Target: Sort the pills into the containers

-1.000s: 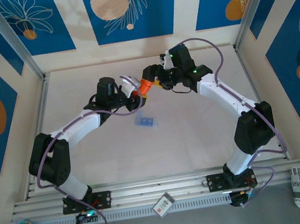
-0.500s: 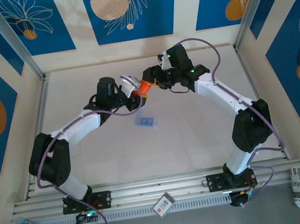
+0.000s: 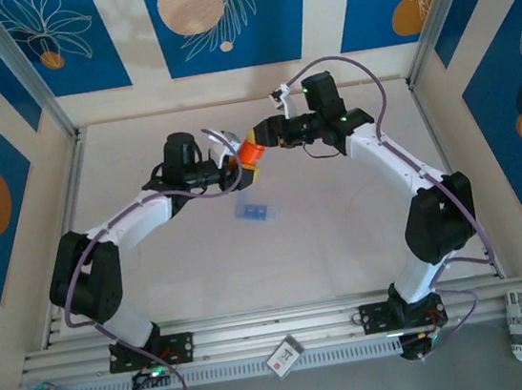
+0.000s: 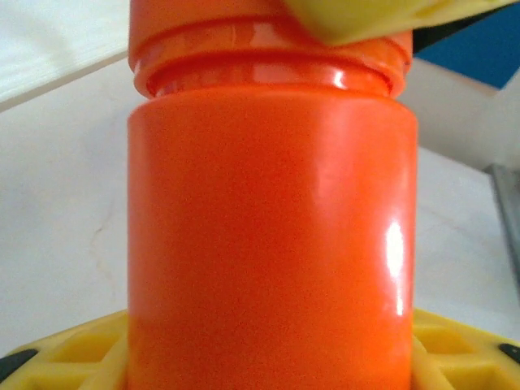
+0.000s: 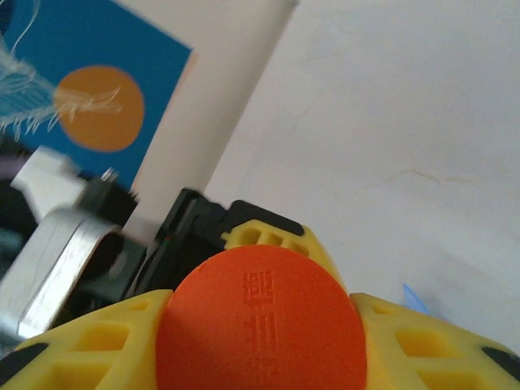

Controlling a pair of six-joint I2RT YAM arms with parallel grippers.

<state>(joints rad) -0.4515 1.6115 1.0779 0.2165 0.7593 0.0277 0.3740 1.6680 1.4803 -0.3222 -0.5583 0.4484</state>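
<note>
Containers: one flat, translucent blue box with a row of compartments, lying on the tabletop near its middle. It sits at about six o'clock from the orange bottle, near it but not touching. Both arms meet at that bottle. The left hand grips the bottle's body from nine o'clock. The right hand comes in from three o'clock, with its yellow fingers clenched on either side of the cap.

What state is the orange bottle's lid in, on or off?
On. The lid sits snug on the orange bottle, no gap showing; the right gripper clasps it.
</note>
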